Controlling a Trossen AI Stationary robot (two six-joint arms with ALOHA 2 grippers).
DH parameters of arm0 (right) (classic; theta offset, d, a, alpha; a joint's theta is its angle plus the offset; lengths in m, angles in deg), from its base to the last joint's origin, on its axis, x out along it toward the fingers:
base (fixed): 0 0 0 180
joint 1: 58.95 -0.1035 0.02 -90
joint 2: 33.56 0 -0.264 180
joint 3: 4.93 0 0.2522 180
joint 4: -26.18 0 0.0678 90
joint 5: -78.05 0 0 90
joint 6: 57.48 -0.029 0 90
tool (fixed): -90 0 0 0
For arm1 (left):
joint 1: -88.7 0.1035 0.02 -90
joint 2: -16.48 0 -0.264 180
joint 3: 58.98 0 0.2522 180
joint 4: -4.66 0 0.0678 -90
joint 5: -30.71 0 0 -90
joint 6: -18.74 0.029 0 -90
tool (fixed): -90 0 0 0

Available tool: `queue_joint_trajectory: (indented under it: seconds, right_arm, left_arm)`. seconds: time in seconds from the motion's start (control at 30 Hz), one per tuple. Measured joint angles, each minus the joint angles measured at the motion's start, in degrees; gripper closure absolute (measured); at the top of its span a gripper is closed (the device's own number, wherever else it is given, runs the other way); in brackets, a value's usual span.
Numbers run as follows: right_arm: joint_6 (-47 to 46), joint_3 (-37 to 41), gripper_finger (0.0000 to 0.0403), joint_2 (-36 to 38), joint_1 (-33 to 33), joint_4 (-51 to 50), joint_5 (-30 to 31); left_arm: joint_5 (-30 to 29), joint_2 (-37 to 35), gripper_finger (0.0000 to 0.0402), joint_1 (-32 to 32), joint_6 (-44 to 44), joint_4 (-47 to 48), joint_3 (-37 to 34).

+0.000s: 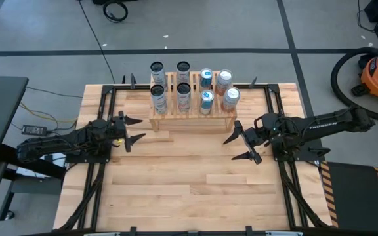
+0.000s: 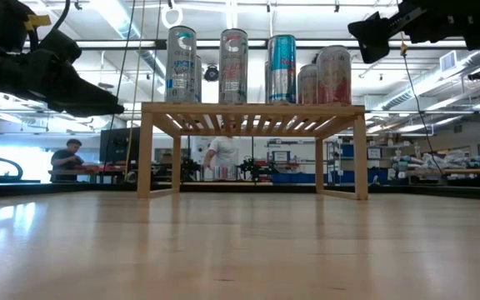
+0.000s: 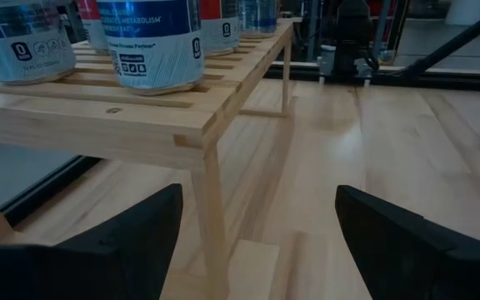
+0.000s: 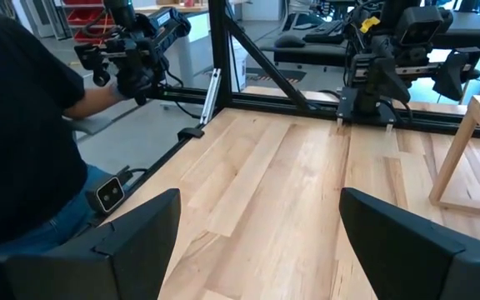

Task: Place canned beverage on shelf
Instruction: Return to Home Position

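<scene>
Eight cans on shelf; jaws spread empty

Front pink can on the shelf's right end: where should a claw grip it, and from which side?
Grip the front pink can mid-body, probably with the right claw coming level from the shelf's front edge: it stands upright, back pink can behind, blue can beside.
</scene>
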Motion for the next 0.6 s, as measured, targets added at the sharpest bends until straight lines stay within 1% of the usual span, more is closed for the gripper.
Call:
queue_joint_trajectory:
  seconds: [0.2, 0.37, 0.5, 0.6]
  right_arm:
    - [-0.5, 0.0, 0.0066, 0.0, 0.0, -1.1, 0.0]
    - [-5.7, 0.0, 0.0066, 0.0, 0.0, -0.8, -0.2]
    - [-3.5, 0.0, 0.0066, 0.0, 0.0, -0.9, -4.0]
    - [-0.9, 0.8, 0.0066, 0.0, 0.0, -0.6, -8.2]
  left_arm:
    - [0.0, 0.0, 0.0084, 0.0, 0.0, 0.1, 0.0]
    - [0.0, 0.0, 0.0084, 0.0, 0.0, 0.4, 0.0]
    - [0.0, 0.0, 0.0084, 0.0, -0.2, 1.8, 0.1]
    - [0.0, 0.0, 0.0084, 0.0, -2.5, 2.1, 0.1]
